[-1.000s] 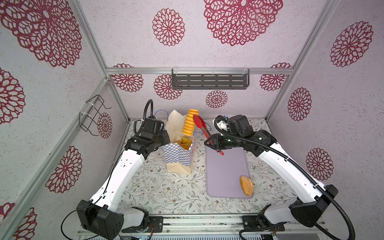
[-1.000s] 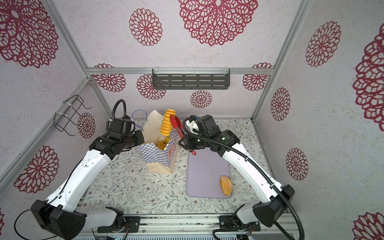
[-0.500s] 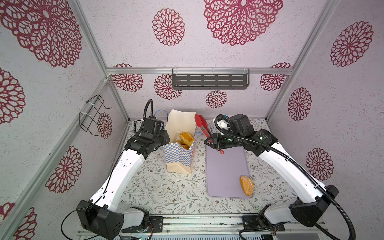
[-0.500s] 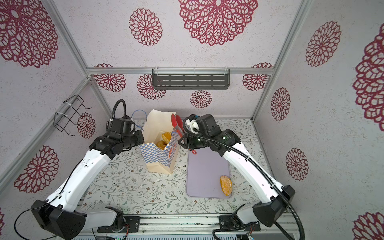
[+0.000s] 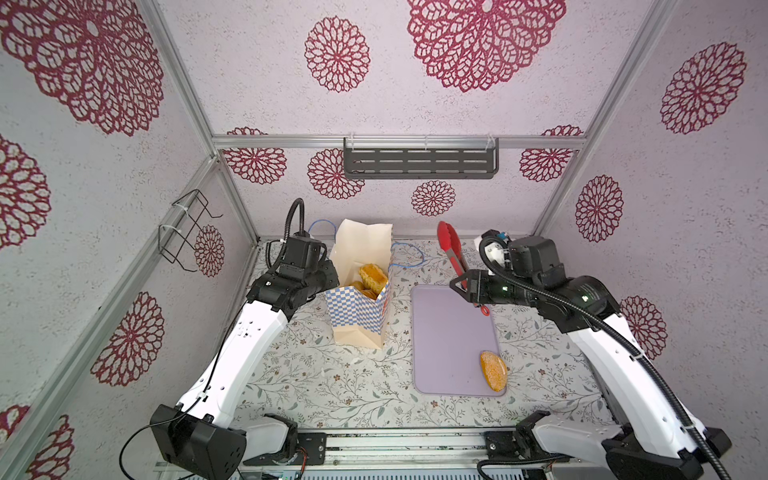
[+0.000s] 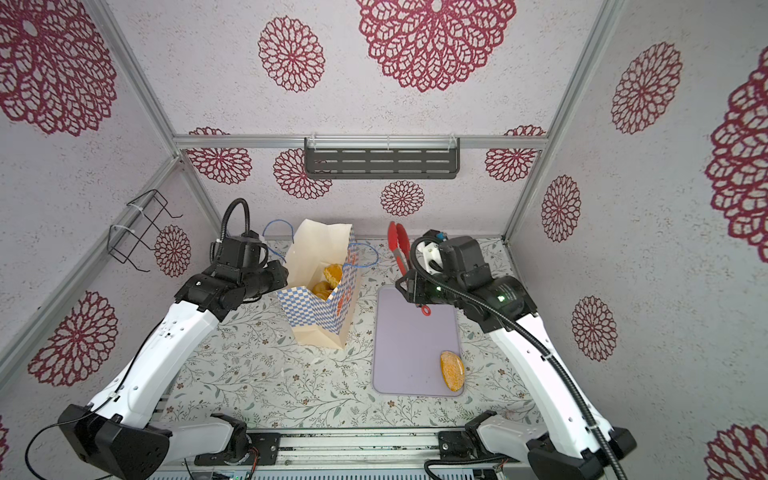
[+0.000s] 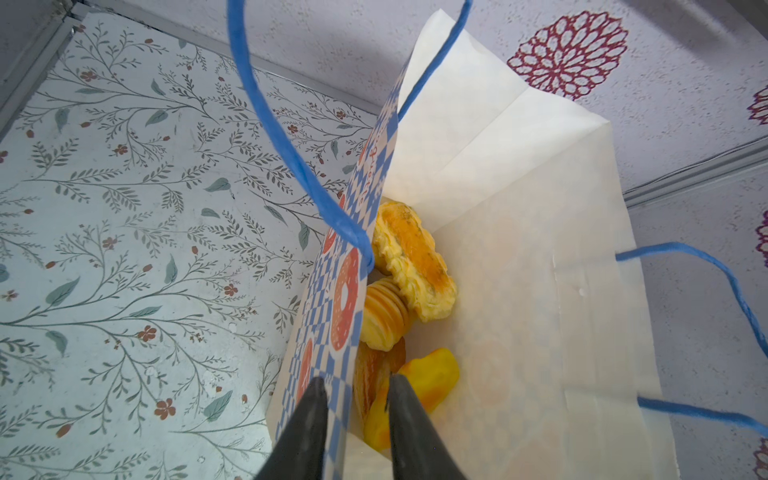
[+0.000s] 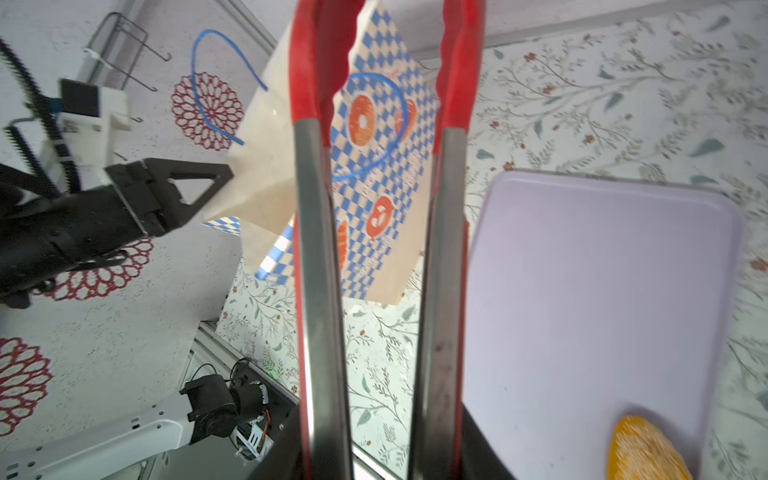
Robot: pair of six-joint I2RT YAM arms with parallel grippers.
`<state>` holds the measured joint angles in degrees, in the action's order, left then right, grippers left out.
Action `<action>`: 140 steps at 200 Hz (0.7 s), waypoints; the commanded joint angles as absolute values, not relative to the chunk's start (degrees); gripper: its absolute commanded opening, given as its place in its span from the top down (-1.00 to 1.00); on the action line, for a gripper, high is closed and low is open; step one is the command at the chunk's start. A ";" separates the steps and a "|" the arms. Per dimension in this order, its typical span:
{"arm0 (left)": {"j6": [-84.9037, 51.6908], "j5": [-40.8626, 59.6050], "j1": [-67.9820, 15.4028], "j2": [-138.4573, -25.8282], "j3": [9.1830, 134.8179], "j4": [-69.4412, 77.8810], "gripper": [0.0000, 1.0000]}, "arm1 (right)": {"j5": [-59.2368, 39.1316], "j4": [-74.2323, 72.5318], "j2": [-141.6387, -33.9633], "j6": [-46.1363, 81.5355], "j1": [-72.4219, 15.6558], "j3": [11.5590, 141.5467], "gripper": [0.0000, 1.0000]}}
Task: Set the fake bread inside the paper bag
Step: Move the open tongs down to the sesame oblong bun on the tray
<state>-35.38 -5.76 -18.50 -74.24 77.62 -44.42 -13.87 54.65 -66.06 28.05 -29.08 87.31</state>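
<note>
In both top views the paper bag (image 5: 357, 320) stands upright on the flowery table (image 5: 332, 386), a bit left of the middle, with its mouth open. Some fake bread (image 5: 371, 277) sits inside it. One oval bun (image 5: 493, 371) lies alone on the lilac tray (image 5: 449, 332), at a near corner, well apart from the bag. The left gripper (image 5: 329, 279) is at the bag's left rim. The right gripper (image 5: 464, 286) holds the red tongs (image 5: 450, 249) up near the far end of the tray (the tongs carry nothing).

From the left wrist, the left gripper (image 7: 353, 388) has its two fingers (image 7: 307, 419) a little apart. One is outside the bag's checkered wall (image 7: 332, 316) and one is inside, and they are not squeezing the paper. A few pieces of bread (image 7: 411, 257) lie down in the bag.

From the right wrist, the right gripper (image 8: 382, 465) squeezes the tongs (image 8: 318, 249) by their grey arms. The red tips are spread. The bag (image 8: 386, 199) is behind them, and the bun (image 8: 640, 451) rests on the tray (image 8: 582, 291).
</note>
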 commanded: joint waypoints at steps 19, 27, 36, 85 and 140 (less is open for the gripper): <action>-34.91 -6.33 -18.59 -72.42 76.54 -42.07 0.37 | -9.71 66.88 -60.54 26.97 -27.37 81.36 0.23; -34.97 -6.25 -18.57 -72.38 76.46 -41.89 0.37 | -9.17 69.05 -59.61 26.98 -27.32 80.31 0.23; -34.85 -6.15 -18.63 -72.27 76.29 -41.68 0.37 | -8.59 71.45 -58.81 26.98 -27.28 79.38 0.23; -34.67 -5.96 -18.59 -71.41 75.43 -40.23 0.35 | -7.01 82.38 -55.60 27.50 -27.29 75.16 0.24; -34.18 -5.07 -18.63 -71.10 75.07 -38.33 0.34 | -11.54 86.74 -52.94 28.99 -27.26 67.69 0.25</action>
<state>-35.20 -5.48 -18.50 -72.53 75.88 -40.86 -9.34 83.77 -54.68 28.08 -27.51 70.26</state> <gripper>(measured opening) 0.331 0.377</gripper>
